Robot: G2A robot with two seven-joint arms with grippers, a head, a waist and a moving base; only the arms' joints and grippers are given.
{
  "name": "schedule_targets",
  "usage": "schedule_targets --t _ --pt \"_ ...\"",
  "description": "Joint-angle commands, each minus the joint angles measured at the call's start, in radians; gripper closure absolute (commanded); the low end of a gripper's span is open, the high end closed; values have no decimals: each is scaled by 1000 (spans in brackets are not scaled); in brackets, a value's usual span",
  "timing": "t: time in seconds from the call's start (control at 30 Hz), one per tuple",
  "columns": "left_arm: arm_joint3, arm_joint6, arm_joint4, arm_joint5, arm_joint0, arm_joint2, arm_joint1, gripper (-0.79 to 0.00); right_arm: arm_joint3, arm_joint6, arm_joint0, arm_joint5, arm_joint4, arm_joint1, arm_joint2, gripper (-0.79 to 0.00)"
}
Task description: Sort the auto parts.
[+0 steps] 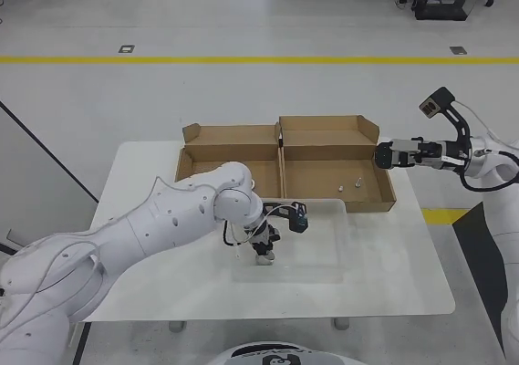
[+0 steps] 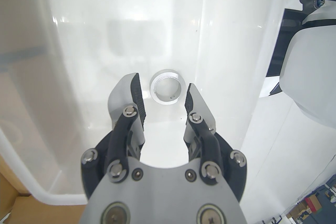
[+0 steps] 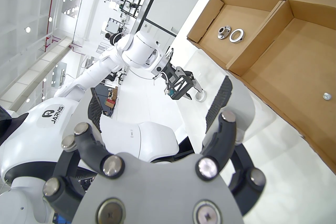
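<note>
A silver metal ring [image 2: 166, 89] lies on the floor of a clear plastic bin [image 1: 341, 239]. My left gripper [image 2: 162, 83] is down inside the bin, open, with its fingertips above the ring and no grip on it. From above, the left gripper [image 1: 264, 255] is at the bin's left part. My right gripper [image 3: 157, 104] is open and holds nothing; it hovers at the right edge of the right cardboard box [image 1: 379, 155]. The left cardboard box [image 3: 210, 22] holds a flanged hub [image 3: 224, 32] and a second ring [image 3: 237, 35].
Two open cardboard boxes [image 1: 282, 146] stand side by side behind the bin on the white table [image 1: 396, 274]. A small bolt [image 3: 326, 96] lies in the right box [image 1: 368, 187]. The bin's left and front walls [image 2: 39, 183] are close to the left gripper.
</note>
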Motion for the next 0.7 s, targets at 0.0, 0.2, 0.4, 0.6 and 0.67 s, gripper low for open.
schedule_targets --t 0.0,0.2,0.4,0.6,0.67 --pt "10 1 7 -1 6 0 -5 -354 0 0 0 0 0 0 0 -785" --pt "40 6 13 -6 15 0 -16 -351 0 0 0 0 0 0 0 -785" --pt "60 -2 27 2 28 0 -25 -326 0 0 0 0 0 0 0 -785" --pt "70 -6 41 6 33 0 -30 -320 0 0 0 0 0 0 0 -785" --pt "72 -9 52 9 34 0 -32 -320 0 0 0 0 0 0 0 -785"
